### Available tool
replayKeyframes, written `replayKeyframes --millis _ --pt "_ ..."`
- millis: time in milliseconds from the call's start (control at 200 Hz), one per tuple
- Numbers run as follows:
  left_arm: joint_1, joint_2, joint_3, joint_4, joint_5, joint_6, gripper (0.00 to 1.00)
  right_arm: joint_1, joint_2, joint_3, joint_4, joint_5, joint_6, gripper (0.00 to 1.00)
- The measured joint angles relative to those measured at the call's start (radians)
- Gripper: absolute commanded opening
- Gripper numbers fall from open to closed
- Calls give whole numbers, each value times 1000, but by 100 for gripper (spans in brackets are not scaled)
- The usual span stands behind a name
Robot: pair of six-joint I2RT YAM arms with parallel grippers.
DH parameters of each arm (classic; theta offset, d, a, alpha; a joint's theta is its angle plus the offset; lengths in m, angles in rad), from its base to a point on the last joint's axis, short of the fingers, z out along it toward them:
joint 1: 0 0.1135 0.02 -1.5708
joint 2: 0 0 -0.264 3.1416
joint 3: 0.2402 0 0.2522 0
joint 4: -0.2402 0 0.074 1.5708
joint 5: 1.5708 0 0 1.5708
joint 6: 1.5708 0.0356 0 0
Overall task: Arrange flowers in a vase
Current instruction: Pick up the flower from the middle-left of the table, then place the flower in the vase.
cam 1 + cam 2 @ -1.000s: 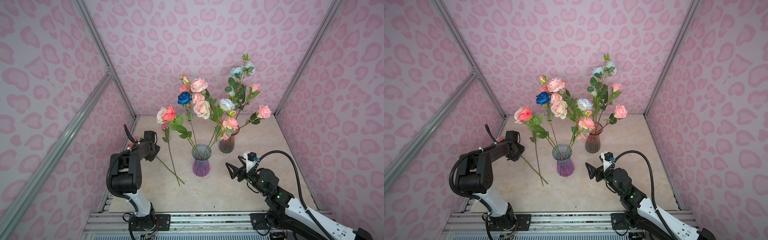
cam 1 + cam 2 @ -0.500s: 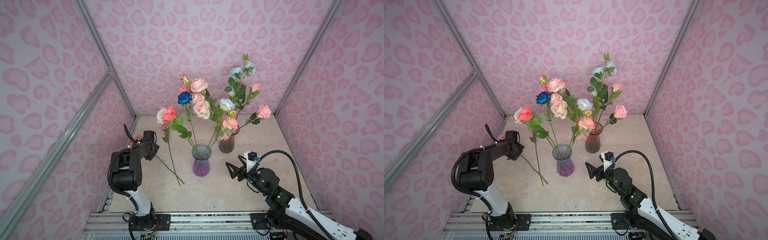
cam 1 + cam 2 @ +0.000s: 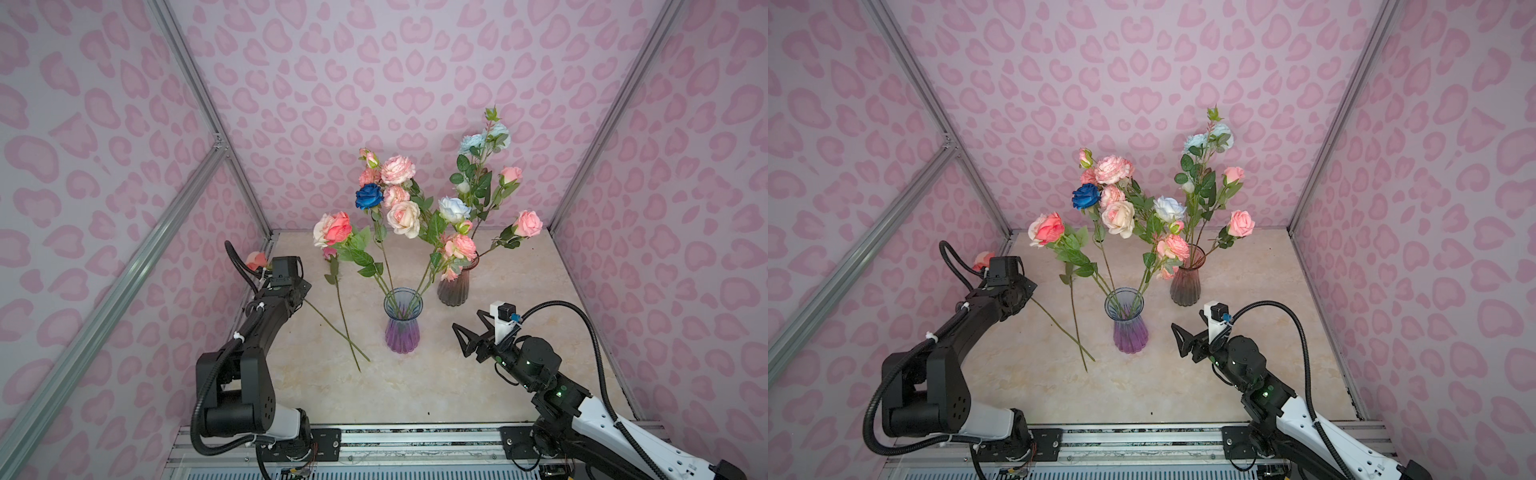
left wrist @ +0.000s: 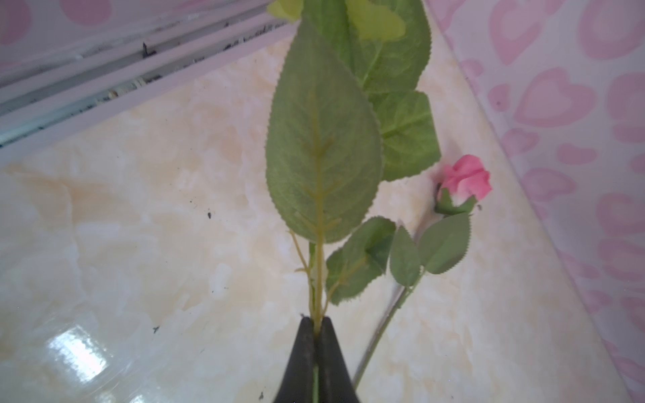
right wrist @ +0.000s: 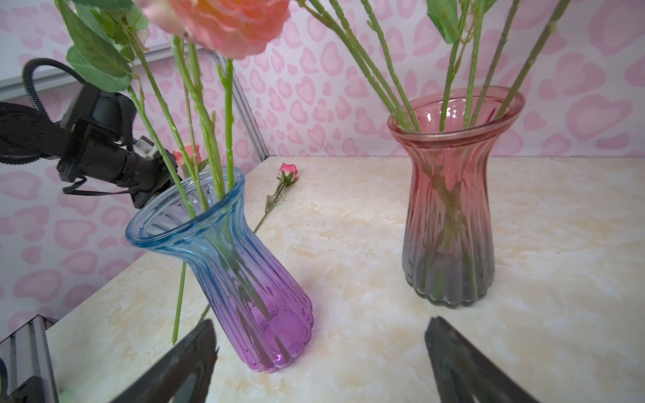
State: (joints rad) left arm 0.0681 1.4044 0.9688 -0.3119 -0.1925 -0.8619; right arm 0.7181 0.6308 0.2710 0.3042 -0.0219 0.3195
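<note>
Since the left gripper (image 4: 317, 319) had its jaws pinched fully together on a thin green stem (image 3: 337, 329), just below a broad leaf (image 4: 323, 139), the step in hand looked like lifting that flower off the table (image 3: 415, 395). The stem lay flat at the left of the table. Its cut end crossed a second loose stem that carried a small pink bud (image 4: 466, 181), and its coral bloom (image 3: 255, 261) was apparently close to the left wall.

To do this well, I judged, the arm should rise straight up first, so the cut end slid clear of the crossed stem without dragging it. It should then tip the flower upright and lower the cut end into the purple vase (image 3: 401, 322) at mid-table, threading between the flowers (image 3: 403, 218) already standing there. The pinch was narrow, so the flower might swivel.

A red vase (image 3: 454, 286), farther back and to the right, held more flowers. The right gripper (image 5: 321, 321) hung near and to the right of the purple vase, jaws wide apart and empty.

Compared with a second before, the left jaws had gone from partly open to closed. Both vases and the right arm lay where they had been, but the stem had shifted with the left gripper toward the back left.
</note>
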Motion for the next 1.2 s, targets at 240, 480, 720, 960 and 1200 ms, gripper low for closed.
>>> replayKeyframes --millis 240,480,720,960,1200 --pt "0 -306 39 -58 2 108 3 35 50 71 19 -110 8 94" --pt "-10 -634 94 -103 85 262 3 119 69 133 -4 -124 -28 94" --pt "-103 -707 238 -28 326 315 3 145 113 133 -10 -103 -23 94" --pt "-301 -634 369 53 432 384 3 179 121 128 12 -89 2 93" --pt "-549 -525 452 186 444 465 3 177 56 112 -6 8 9 93"
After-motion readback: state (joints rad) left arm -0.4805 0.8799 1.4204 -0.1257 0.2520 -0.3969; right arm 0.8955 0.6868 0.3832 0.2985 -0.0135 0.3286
